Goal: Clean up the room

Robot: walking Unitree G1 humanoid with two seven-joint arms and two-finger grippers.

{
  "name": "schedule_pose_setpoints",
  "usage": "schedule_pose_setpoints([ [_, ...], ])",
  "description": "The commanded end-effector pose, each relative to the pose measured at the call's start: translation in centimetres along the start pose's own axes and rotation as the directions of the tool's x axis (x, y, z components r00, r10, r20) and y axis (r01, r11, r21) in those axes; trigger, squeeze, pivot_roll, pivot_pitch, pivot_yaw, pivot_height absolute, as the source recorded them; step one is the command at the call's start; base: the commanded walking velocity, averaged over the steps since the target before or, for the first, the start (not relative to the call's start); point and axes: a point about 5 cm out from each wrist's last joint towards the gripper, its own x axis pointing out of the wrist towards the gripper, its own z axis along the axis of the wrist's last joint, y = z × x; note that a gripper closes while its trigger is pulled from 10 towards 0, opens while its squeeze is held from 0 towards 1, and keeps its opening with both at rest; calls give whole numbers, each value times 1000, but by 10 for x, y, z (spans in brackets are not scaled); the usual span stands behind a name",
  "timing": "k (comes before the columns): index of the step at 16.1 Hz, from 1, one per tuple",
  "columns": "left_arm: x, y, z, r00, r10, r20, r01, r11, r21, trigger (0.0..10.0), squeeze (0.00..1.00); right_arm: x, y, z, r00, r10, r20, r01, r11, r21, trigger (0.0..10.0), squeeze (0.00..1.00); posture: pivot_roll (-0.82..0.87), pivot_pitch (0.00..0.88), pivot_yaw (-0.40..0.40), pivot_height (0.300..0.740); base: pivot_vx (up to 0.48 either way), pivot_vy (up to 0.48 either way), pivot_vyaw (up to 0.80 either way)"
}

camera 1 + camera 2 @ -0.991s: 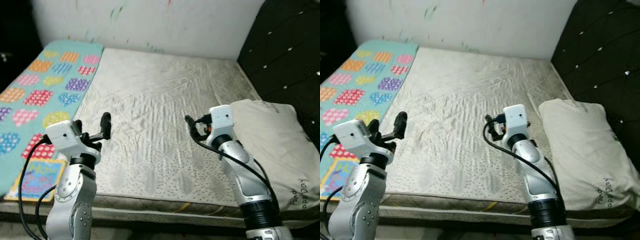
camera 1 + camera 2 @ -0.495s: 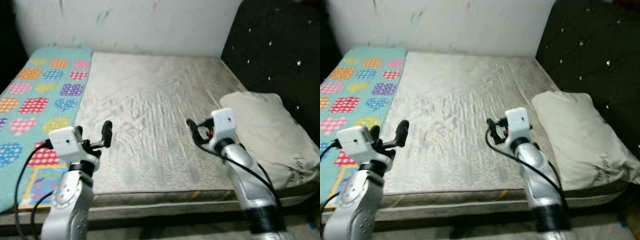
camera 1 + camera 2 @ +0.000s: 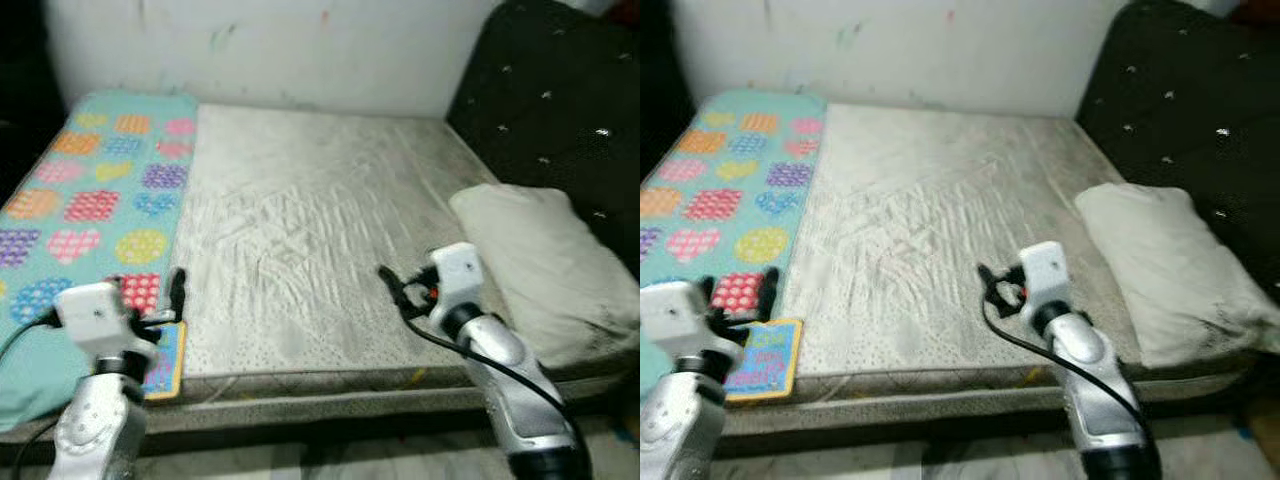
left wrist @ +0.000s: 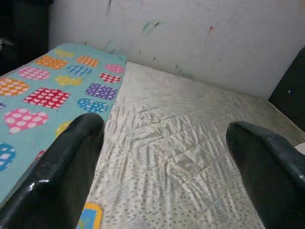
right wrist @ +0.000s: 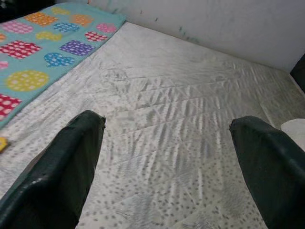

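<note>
I am looking down at the wide bed with its crinkled, off-white quilted mattress (image 3: 310,240), which is the thing I am tidying. Along its 9 o'clock side is lying a turquoise blanket patterned with polka-dot hearts and squares (image 3: 85,200), its near corner hanging over the foot edge. At 3 o'clock a plump cream pillow (image 3: 545,265) is resting against the black tufted headboard (image 3: 560,110), and a scuffed white wall (image 3: 260,45) is running along 12 o'clock.

My left gripper (image 4: 162,162) is hovering low at about 7 o'clock, just over the blanket's near corner, its two black fingers (image 4: 62,176) spread wide and holding nothing. My right gripper (image 5: 167,162) is hanging over the mattress at about 5 o'clock, likewise splayed apart and empty, well short of the pillow.

To do this step well, I judge I should be choosing one item first, probably the blanket corner nearest my left gripper, lowering onto a fold thick enough to pinch rather than flat cloth, and keeping the right arm clear of the pillow until needed.
</note>
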Motion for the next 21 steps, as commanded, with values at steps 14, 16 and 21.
schedule_pose_setpoints([
  [14,3,-12,11,995,-79,55,80,997,-23,10000,0,1,-2,10,1000,0,27,0,1000,-24,10000,0,-14,27,-97,740,144,0,0],
  [16,2,-13,11,995,-82,52,83,996,-24,10000,0,2,-1,9,1000,1,27,-1,1000,-23,10000,0,-12,29,-96,740,317,0,0],
  [21,2,-11,9,998,-50,47,52,997,-61,10000,0,1,-4,5,1000,-7,9,8,1000,-23,10000,0,-11,31,-96,740,56,0,0],
])
